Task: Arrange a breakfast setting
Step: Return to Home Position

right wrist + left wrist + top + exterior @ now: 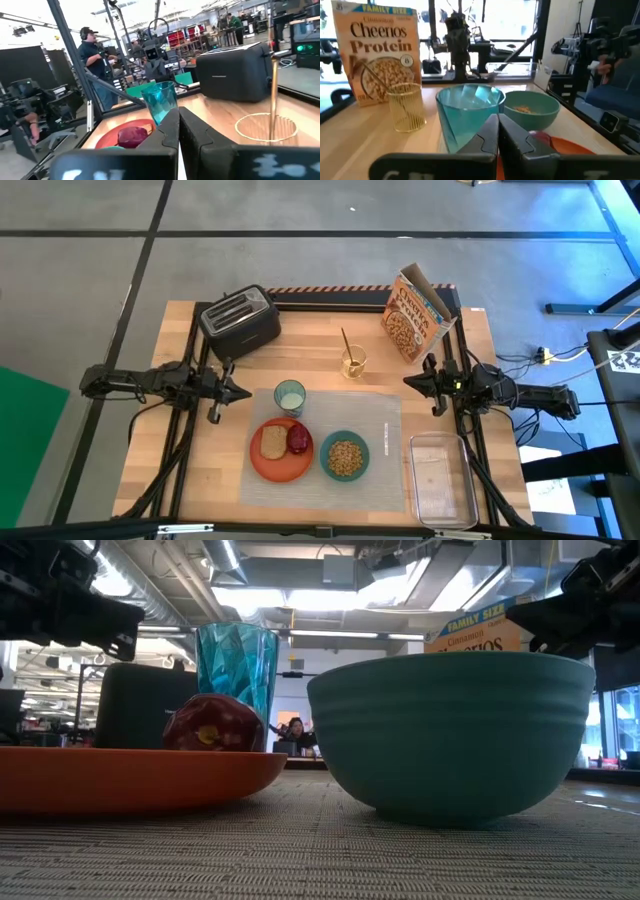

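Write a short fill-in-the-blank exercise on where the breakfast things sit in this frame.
The toast and the fruit lie on the orange ____.
The spoon stands in the yellowish ____, off the placemat.
The bowl holds ____.
The left gripper and the right gripper are both ____.
Missing: plate; cup; cereal; shut.

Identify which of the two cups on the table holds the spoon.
The yellowish clear cup on bare wood beyond the placemat; its gold spoon leans out. The teal cup stands on the placemat, without one.
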